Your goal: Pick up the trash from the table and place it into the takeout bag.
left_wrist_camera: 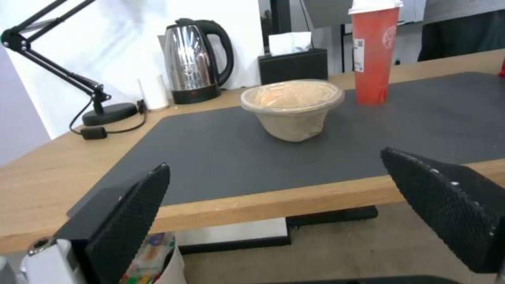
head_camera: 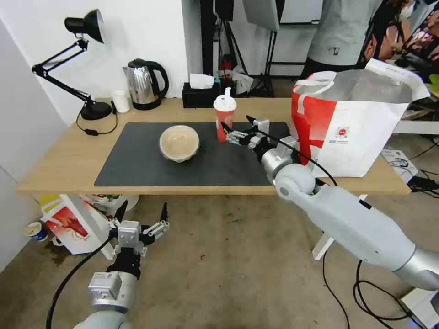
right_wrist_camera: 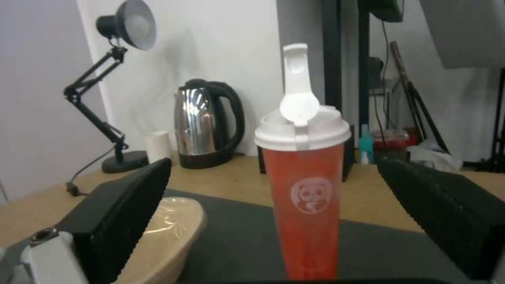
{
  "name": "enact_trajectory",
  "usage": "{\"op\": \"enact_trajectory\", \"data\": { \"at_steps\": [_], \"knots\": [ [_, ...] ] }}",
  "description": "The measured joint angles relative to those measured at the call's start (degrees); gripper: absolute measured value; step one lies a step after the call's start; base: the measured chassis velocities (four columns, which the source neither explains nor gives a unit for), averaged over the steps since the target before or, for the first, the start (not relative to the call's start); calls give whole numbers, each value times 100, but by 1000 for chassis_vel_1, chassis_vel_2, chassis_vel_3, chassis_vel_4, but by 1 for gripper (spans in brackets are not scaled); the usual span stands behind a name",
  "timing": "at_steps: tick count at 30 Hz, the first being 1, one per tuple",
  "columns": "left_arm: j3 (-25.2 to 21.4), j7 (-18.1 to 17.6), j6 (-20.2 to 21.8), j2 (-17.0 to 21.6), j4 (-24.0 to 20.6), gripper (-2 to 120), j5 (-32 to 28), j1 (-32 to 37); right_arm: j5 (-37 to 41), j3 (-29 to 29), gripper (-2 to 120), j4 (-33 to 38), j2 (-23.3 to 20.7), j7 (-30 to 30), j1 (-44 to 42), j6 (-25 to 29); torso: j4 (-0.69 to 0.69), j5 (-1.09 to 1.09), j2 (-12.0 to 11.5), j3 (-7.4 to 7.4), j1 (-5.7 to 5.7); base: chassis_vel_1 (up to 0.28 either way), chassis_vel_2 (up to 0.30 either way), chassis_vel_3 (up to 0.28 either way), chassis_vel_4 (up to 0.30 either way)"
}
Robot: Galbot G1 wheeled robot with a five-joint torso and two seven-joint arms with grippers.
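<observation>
the light-wood table [head_camera: 59, 164] carries a dark grey mat [head_camera: 137, 169] across its middle. at the right end stands the takeout bag [head_camera: 361, 132], mouth open. on the mat, the beige clear-lidded bowl [head_camera: 179, 143] sits left of the red drink cup [head_camera: 224, 118], which stands upright toward the far edge. the right pincer [head_camera: 237, 126] is spread wide just near-right of the cup; from its wrist the cup [right_wrist_camera: 305, 189] stands centred in the gap between the two pads, touching neither. the left pincer [head_camera: 141, 212] hangs wide open below the table's near edge, well apart from the bowl [left_wrist_camera: 292, 107].
</observation>
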Motion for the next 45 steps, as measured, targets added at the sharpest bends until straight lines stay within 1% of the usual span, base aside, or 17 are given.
{"op": "enact_trajectory", "data": {
  "at_steps": [16, 38, 45],
  "knots": [
    [0, 0, 0, 0, 0, 100, 0, 0, -16, -132, 100, -315, 315, 210, 125, -139, 0, 0, 0, 1, 0, 0, 0, 0, 0],
    [0, 0, 0, 0, 0, 100, 0, 0, -4, -205, 100, -687, 549, 227, 288, -169, 0, 0, 0, 1, 0, 0, 0, 0, 0],
    [0, 0, 0, 0, 0, 100, 0, 0, -4, -216, 100, -874, 745, 228, 367, -169, 0, 0, 0, 1, 0, 0, 0, 0, 0]
  ]
}}
